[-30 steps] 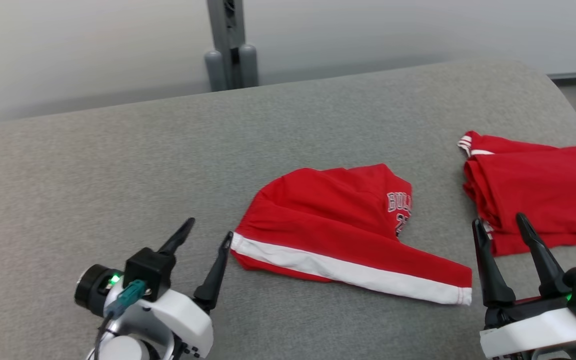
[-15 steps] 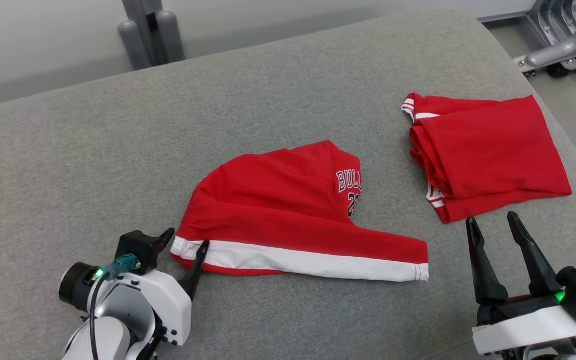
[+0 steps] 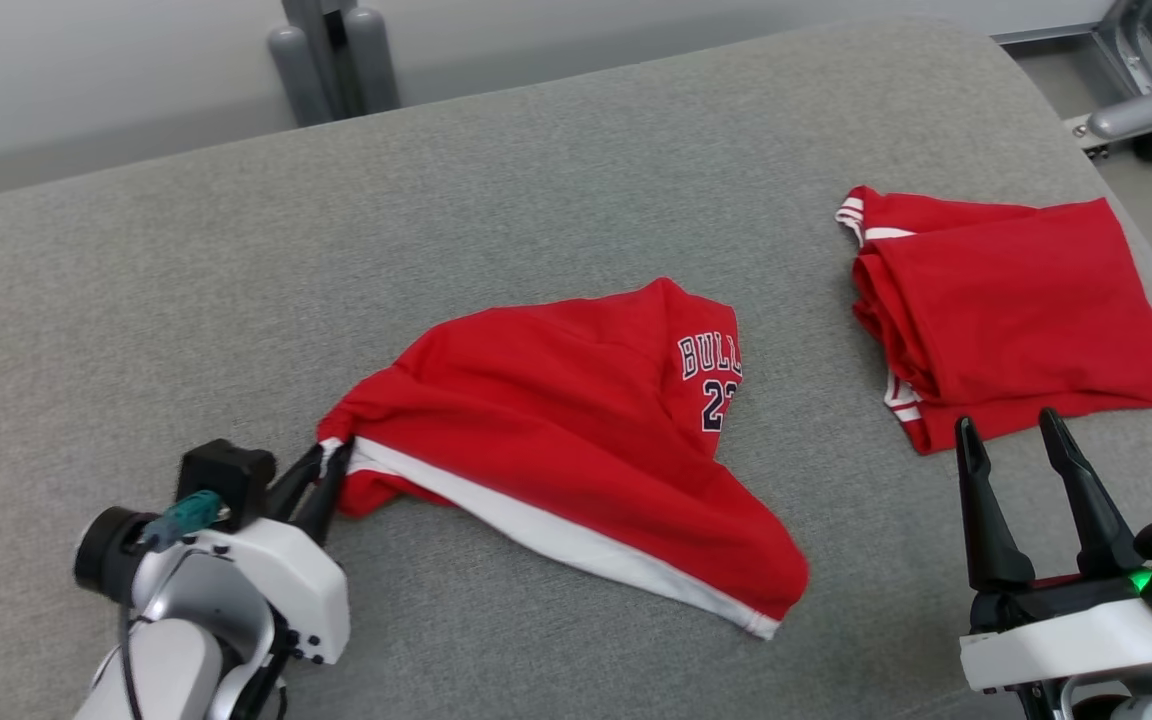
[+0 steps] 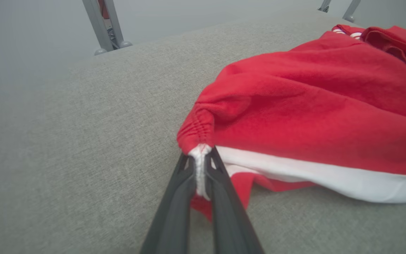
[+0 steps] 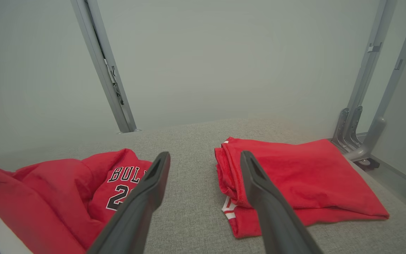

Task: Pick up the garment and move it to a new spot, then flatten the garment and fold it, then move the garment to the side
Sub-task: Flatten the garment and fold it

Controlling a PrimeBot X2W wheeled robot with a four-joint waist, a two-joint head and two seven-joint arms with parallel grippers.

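Note:
A crumpled red garment with a white side stripe and dark lettering lies in the middle of the grey padded surface. My left gripper is shut on the garment's left corner, pinching the white hem. The left wrist view has the white hem squeezed between the two dark fingers, with the red garment spreading to the right. My right gripper hovers open at the lower right, holding nothing. In the right wrist view the lettered garment lies to the lower left.
A second red garment, folded, lies at the right side of the surface, just beyond my right fingertips; it appears as the folded garment in the right wrist view. A grey post stands behind the surface. A metal frame stands at the far right.
My left gripper has gone from open beside the garment's corner to shut on its white hem, pulling it left. The garment's right end dragged along. The camera shifted.

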